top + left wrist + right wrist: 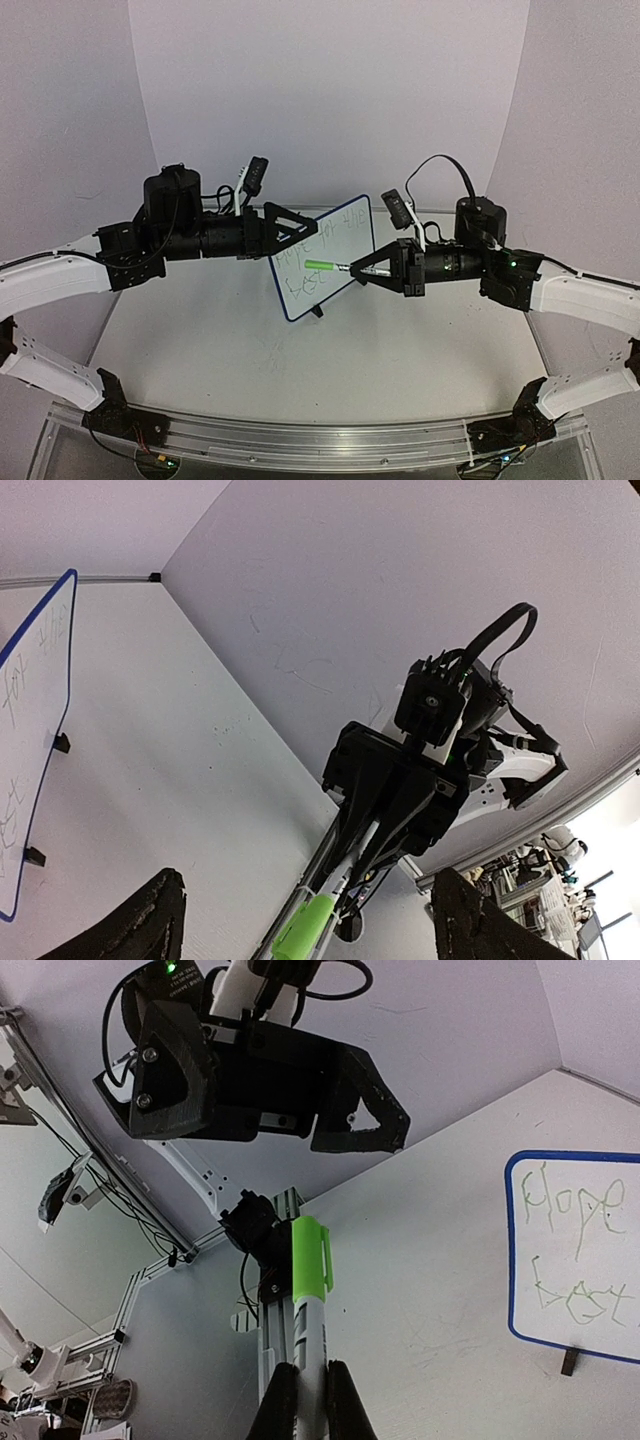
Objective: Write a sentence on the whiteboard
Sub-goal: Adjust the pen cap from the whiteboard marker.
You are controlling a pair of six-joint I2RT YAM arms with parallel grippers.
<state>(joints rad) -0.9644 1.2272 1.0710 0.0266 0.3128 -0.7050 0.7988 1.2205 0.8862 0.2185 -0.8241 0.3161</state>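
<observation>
1. Left gripper (pixel 303 227): fingers (pixel 150 920) spread wide and closed on nothing. In the top view it sits at the upper left edge of the whiteboard (pixel 342 238). In its own wrist view the board (pixel 30 730) lies off to one side, not between the fingers.
2. Right gripper (pixel 360 270): fingers (pixel 275 1405) pinched narrow on the barrel of a marker (pixel 312 1340). It is to the right of the whiteboard, level with its lower half.
3. Table (pixel 200 340): white and lightly scuffed. The whiteboard stands on it about mid-width, toward the back.
4. Left arm (pixel 60 280) reaches in from the whiteboard's left and right arm (pixel 590 295) from its right, so the board is between them.
5. Whiteboard: dark blue rim, rounded corners, leaning back on its stand, with its face turned toward the right gripper.
6. Marker: white barrel, held roughly level, capped end toward the whiteboard's face. In the top view the end overlaps the board's lower middle. The right wrist view shows clear space between marker and board (pixel 580 1250).
7. Handwriting (pixel 565 1205): thin green strokes on the whiteboard. "Hope" is on the top line and "best" below. The remaining words are "for the", after "Hope".
8. Cap (pixel 310 1255): bright green, seated on the marker end nearest the whiteboard.
9. Foot (pixel 570 1360): small and black, under the whiteboard's lower rim, resting on the table.
</observation>
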